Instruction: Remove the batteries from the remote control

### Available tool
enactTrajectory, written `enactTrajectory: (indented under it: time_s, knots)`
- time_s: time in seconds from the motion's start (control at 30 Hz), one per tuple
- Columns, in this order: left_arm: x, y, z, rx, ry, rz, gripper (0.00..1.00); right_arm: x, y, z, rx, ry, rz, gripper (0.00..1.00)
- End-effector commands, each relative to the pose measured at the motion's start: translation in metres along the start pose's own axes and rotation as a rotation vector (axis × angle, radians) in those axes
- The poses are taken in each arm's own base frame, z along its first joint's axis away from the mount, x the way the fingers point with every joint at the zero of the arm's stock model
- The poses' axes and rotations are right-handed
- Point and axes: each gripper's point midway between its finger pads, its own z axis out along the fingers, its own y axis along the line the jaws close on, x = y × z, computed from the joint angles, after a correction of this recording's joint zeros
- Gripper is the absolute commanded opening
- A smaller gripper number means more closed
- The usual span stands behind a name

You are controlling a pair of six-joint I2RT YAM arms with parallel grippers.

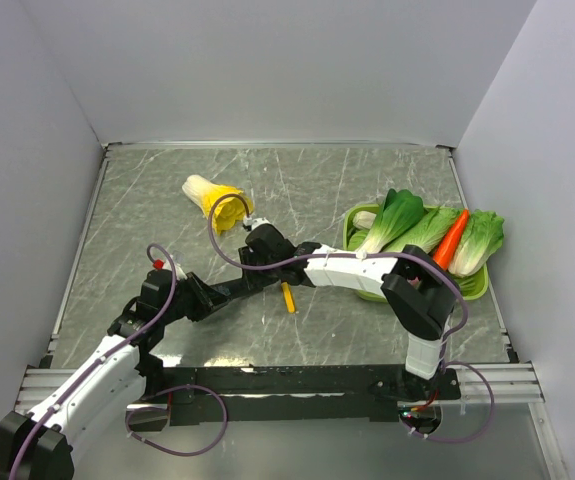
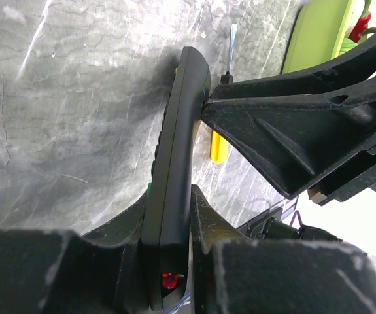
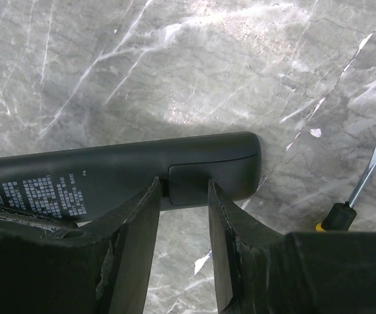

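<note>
**Grip state.** The left gripper (image 2: 168,212) is clamped on the remote control (image 2: 174,144) at its near end and holds it on edge. The rest of the bar projects forward, out beyond the jaws. The right gripper (image 3: 182,186) has its jaws apart and grips nothing. Its fingertips (image 3: 150,196) bear on the remote's labelled back, one at the inner edge of the battery cover (image 3: 201,171), the other on the cover itself.

**Handling.** Treat the remote as light, stiff and smooth-skinned. A push at the free end is likely to make it pivot in the left jaws, so hold it across the narrow edges. The cover appears thin, with a latch that could snap, so slide it rather than pry it. The batteries are not visible and are judged to be inside. Expect them to roll once released.

**Surface and room.** The table (image 3: 174,65) is hard, polished and marbled. A screwdriver (image 3: 361,183) lies flat to the right of the right jaws, clear of them.
</note>
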Motion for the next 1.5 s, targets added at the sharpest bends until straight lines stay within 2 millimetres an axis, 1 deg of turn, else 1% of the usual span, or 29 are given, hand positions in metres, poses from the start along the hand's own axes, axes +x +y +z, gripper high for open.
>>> enactTrajectory:
  time_s: [0.0,0.1,0.13,0.17,0.2,0.23,0.27,0.4,0.43,0.47,0.5,0.53,0.57,0.6,0.63,0.67,0.7,0.77,0.83,1.0,1.07,1.13,1.3,1.47]
  knots:
    - [0.008,0.020,-0.001,-0.078,0.024,0.002,0.01,-0.009,0.022,0.002,-0.054,-0.031,0.006,0.43]
    - [0.008,0.019,-0.001,-0.076,0.024,0.002,0.01,-0.004,0.018,0.007,-0.025,-0.022,-0.008,0.42]
    - [0.008,0.019,-0.001,-0.075,0.026,0.002,0.01,0.000,0.015,0.008,-0.008,-0.006,-0.015,0.41]
    - [0.008,0.019,-0.001,-0.075,0.026,0.001,0.01,0.006,0.016,0.009,-0.006,0.010,-0.026,0.40]
    - [0.007,0.018,-0.002,-0.075,0.024,0.001,0.01,0.009,0.006,0.012,0.057,0.004,-0.035,0.40]
    - [0.008,0.019,-0.002,-0.077,0.025,0.002,0.01,0.010,0.005,0.012,0.080,0.007,-0.051,0.40]
    - [0.008,0.019,-0.002,-0.076,0.026,0.002,0.01,0.016,0.000,0.012,0.112,0.029,-0.065,0.39]
    - [0.008,0.018,-0.002,-0.074,0.023,0.002,0.01,0.031,-0.002,0.019,0.136,0.072,-0.095,0.36]
    - [0.007,0.018,-0.002,-0.074,0.021,0.000,0.01,0.030,-0.005,0.019,0.162,0.069,-0.099,0.35]
    - [0.007,0.018,-0.002,-0.076,0.022,0.000,0.01,0.037,-0.012,0.020,0.196,0.097,-0.108,0.35]
    - [0.007,0.018,-0.002,-0.074,0.021,-0.002,0.01,0.034,-0.011,0.020,0.217,0.089,-0.122,0.34]
    - [0.008,0.018,-0.002,-0.075,0.023,-0.001,0.01,0.035,-0.013,0.020,0.235,0.097,-0.131,0.34]
    - [0.008,0.018,-0.002,-0.072,0.022,-0.001,0.01,0.042,-0.020,0.019,0.270,0.128,-0.149,0.34]
    - [0.008,0.018,-0.003,-0.073,0.022,0.000,0.01,0.039,-0.017,0.019,0.282,0.124,-0.164,0.33]
    - [0.007,0.017,-0.003,-0.073,0.021,-0.001,0.01,0.036,-0.021,0.018,0.317,0.115,-0.175,0.33]
    - [0.007,0.018,-0.003,-0.076,0.019,-0.001,0.01,0.040,-0.024,0.019,0.339,0.130,-0.190,0.33]
    - [0.006,0.017,-0.003,-0.075,0.017,-0.001,0.01,0.040,-0.022,0.017,0.353,0.137,-0.208,0.33]
    - [0.006,0.018,-0.003,-0.078,0.016,-0.001,0.01,0.039,-0.026,0.015,0.402,0.126,-0.235,0.33]
    - [0.006,0.018,-0.002,-0.080,0.016,-0.002,0.01,0.038,-0.020,0.012,0.416,0.124,-0.263,0.32]
    - [0.006,0.019,-0.003,-0.081,0.016,-0.004,0.01,0.030,-0.013,0.010,0.446,0.088,-0.292,0.31]
    - [0.006,0.019,-0.003,-0.082,0.015,-0.005,0.01,0.030,-0.014,0.008,0.466,0.088,-0.304,0.31]
    - [0.006,0.018,-0.003,-0.080,0.014,-0.003,0.01,0.025,-0.014,0.007,0.487,0.071,-0.316,0.31]
    - [0.006,0.019,-0.002,-0.083,0.018,-0.003,0.01,0.022,-0.004,0.004,0.481,0.047,-0.345,0.28]
    - [0.006,0.019,-0.003,-0.084,0.016,-0.004,0.01,0.022,0.000,0.005,0.481,0.044,-0.362,0.27]
